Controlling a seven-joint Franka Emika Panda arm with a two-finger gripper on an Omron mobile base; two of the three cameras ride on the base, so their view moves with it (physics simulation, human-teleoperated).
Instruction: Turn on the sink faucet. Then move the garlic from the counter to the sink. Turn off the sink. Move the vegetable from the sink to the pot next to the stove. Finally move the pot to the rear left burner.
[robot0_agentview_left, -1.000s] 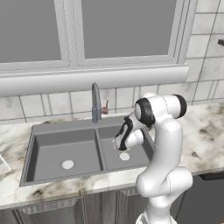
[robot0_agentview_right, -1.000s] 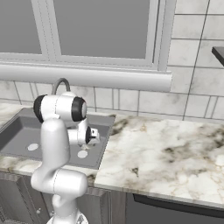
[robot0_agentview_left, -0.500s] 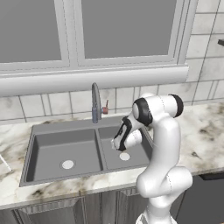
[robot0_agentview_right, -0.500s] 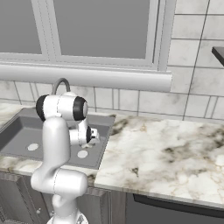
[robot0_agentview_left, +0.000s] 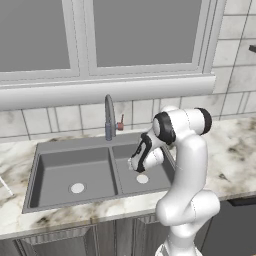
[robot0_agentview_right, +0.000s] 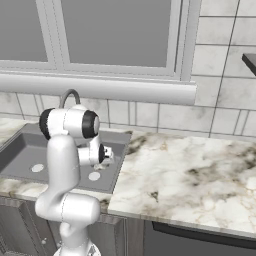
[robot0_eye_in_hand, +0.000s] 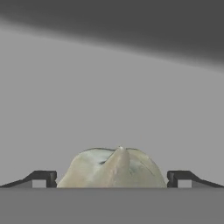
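Gripping garlic (robot0_eye_in_hand: 113, 169) over sink (robot0_agentview_left: 60, 150)

Wide window (robot0_agentview_left: 100, 35) over pale sill; tiled wall (robot0_agentview_right: 230, 100) (light grey); marble countertop (robot0_agentview_right: 200, 175); dark cabinets (robot0_agentview_left: 75, 242) below.

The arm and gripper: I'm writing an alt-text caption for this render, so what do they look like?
The arm is a glossy white Franka-style body of rounded, tube-like links, with dark black bands at its joints, one ringing the shoulder cap. No cables are visible. The gripper ends in two small dark finger tips, blocky and squared, each with a lighter grey pad face.
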